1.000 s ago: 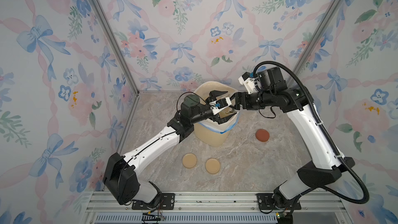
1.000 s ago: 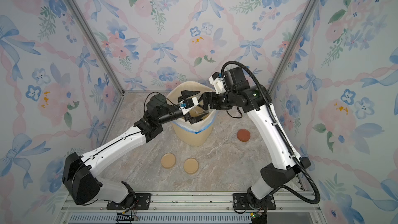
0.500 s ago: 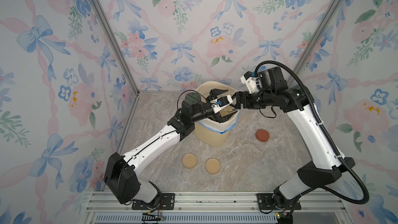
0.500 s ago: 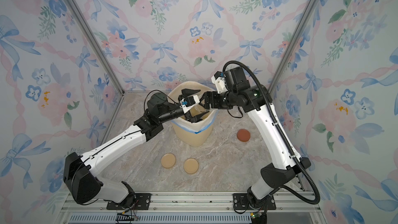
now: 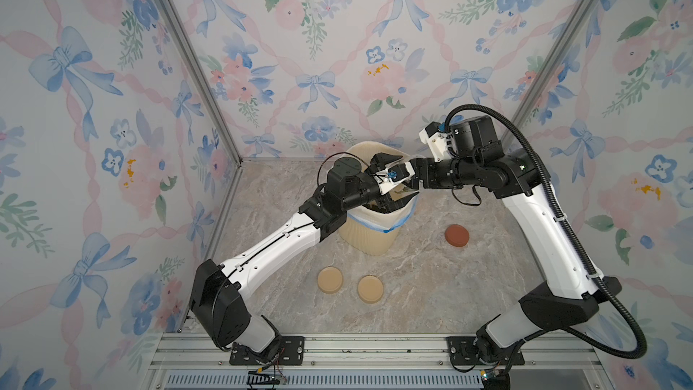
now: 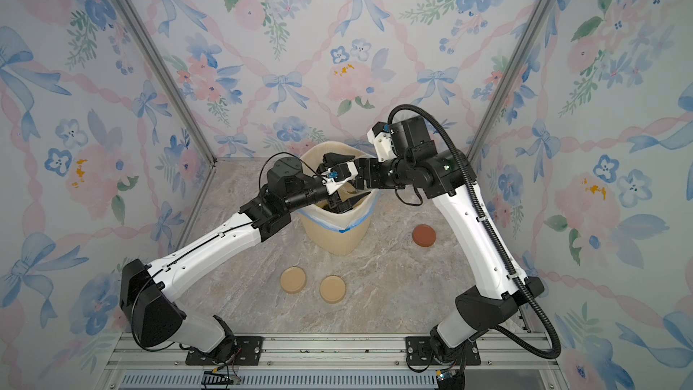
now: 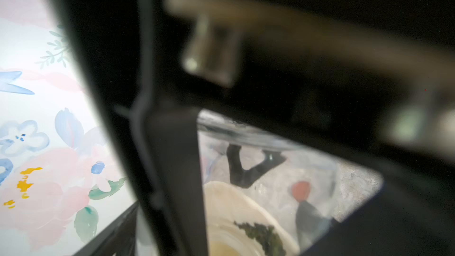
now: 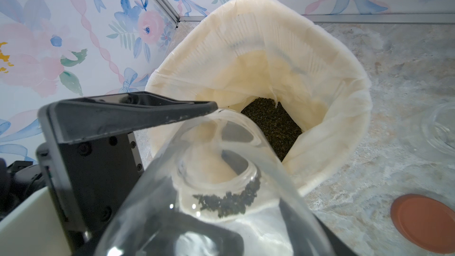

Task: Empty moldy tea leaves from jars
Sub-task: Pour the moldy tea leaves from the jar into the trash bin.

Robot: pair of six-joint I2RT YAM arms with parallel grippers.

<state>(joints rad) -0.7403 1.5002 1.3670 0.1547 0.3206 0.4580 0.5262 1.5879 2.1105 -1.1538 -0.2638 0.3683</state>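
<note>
Seemingly near the end: grips clear round glass jar [image 8: 209, 193] in right tool [image 8: 216, 166], tipped over tall cream ribbed bin [image 8: 357, 70] at 12 o'clock. Shows dark moldy tea leaves [image 8: 273, 126] heaped inside, crumbs clinging at neck. Spreads left tool [image 5: 392, 181] wide. Has three round lids [image 5: 330, 281] off on surface [image 5: 412, 313].

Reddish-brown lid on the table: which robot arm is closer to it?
Right. The right arm passes close beside the reddish-brown lid. The left arm reaches in from the other side, with the cream ribbed bin between it and the lid.
</note>
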